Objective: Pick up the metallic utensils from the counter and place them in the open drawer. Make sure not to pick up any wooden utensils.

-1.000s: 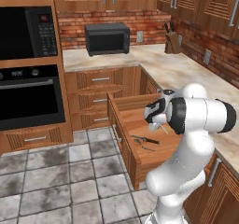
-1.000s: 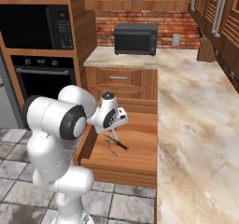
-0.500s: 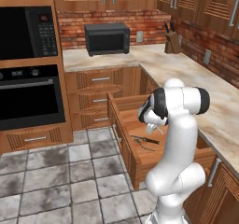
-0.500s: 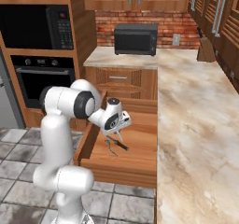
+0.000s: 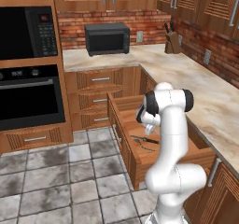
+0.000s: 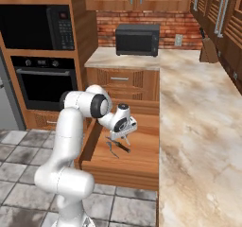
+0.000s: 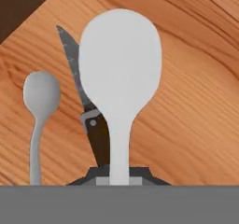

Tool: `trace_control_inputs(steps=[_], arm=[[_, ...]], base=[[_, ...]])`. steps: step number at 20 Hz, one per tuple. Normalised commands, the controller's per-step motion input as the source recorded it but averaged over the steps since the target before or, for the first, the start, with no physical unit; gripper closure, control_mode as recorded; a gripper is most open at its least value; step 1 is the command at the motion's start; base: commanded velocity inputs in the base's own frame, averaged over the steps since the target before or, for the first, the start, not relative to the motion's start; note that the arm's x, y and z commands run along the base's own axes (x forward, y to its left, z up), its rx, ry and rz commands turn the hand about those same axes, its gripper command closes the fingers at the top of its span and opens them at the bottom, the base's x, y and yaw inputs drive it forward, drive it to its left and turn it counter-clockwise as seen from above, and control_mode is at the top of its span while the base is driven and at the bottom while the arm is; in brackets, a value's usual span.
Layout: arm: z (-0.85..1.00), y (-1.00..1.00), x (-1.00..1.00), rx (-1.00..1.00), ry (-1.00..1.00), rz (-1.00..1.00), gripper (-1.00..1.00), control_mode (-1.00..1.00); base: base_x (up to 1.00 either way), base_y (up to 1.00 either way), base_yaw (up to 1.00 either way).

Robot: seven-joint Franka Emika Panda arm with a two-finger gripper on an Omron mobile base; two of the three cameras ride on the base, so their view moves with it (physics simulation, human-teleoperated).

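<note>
Spoon [image 7: 119,78] clamped in the gripper [image 7: 119,174], above knife [image 7: 77,83] in the open drawer [image 6: 142,162]

I count two grey metal spoons: one large round-bowled grey spoon [image 7: 119,73] close to the lens, one smaller grey spoon [image 7: 41,97] lying on the wood beside it. One black-handled knife with a speckled grey blade [image 7: 77,73] behind the large spoon. One open brown wooden drawer [image 6: 142,167]. One black countertop microwave [image 5: 107,38], one dark built-in wall oven [image 5: 29,97], one wooden knife block [image 5: 171,43].
</note>
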Motion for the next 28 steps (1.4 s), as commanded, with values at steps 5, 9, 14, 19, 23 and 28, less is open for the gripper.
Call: trace_control_inputs(steps=[5, 9, 14, 19, 23, 28], arm=[[-0.43, -0.11, 0.70, 0.00, 0.06, 0.04, 1.00, -1.00], [-0.47, -0.01, 0.59, 0.00, 0.09, 0.03, 1.00, -1.00], [-0.56, 0.00, 0.55, 0.00, 0.10, 0.03, 1.00, -1.00], [-0.61, 0.00, 0.26, 0.00, 0.12, 0.01, 1.00, -1.00], [-0.63, 0.06, 0.08, 0.00, 0.12, 0.00, -1.00, -1.00], [-0.30, 0.52, -0.43, 0.00, 0.00, 0.00, -1.00, -1.00]], base=[[0.00, 0.00, 0.00], [0.00, 0.00, 0.00], [0.00, 0.00, 0.00], [0.00, 0.00, 0.00], [0.00, 0.00, 0.00], [0.00, 0.00, 0.00]])
